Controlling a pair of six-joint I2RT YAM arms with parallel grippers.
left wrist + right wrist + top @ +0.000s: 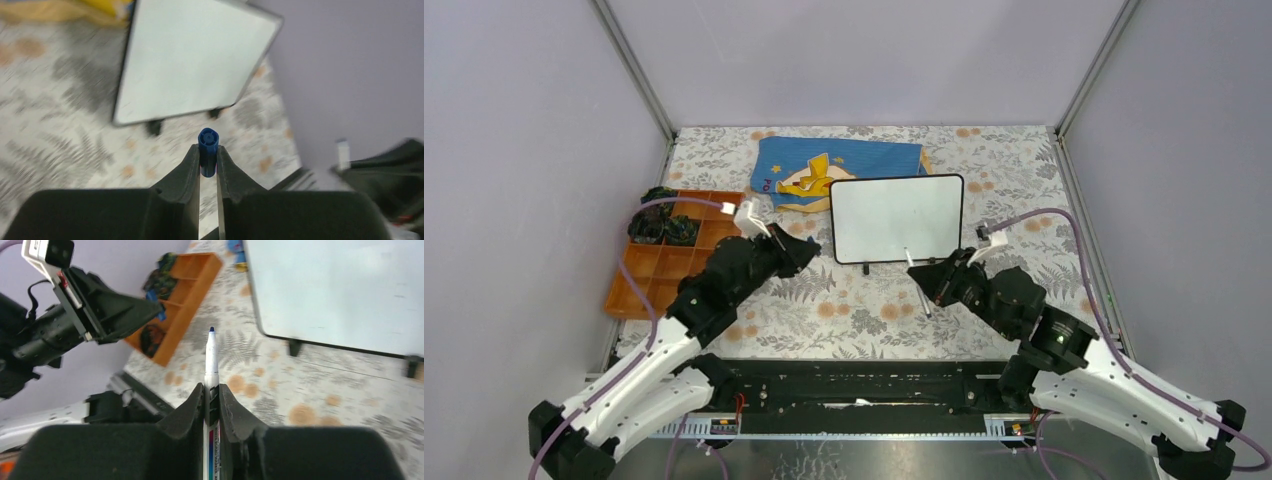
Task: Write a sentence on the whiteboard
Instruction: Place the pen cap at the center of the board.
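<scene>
Lying at the left edge: an orange tray (649, 268) of compartments is set on the tabletop (844, 310), with dark items (664, 226) gathered in its far compartments.
Left gripper (208, 151): its jaws are clamped on a blue cap (208, 142), which is held above the tabletop left of centre and pointed towards the whiteboard (896, 218).
Blue cloth (854, 160): it is spread by the far edge and partly hidden by the board's far left corner.
Whiteboard: it is stood on black feet just beyond the tabletop's centre, and its face is seen plain white.
Right gripper (212, 391): its jaws are closed around a white marker (211, 355), whose blue tip is bared and kept apart from the board, off its near edge.
</scene>
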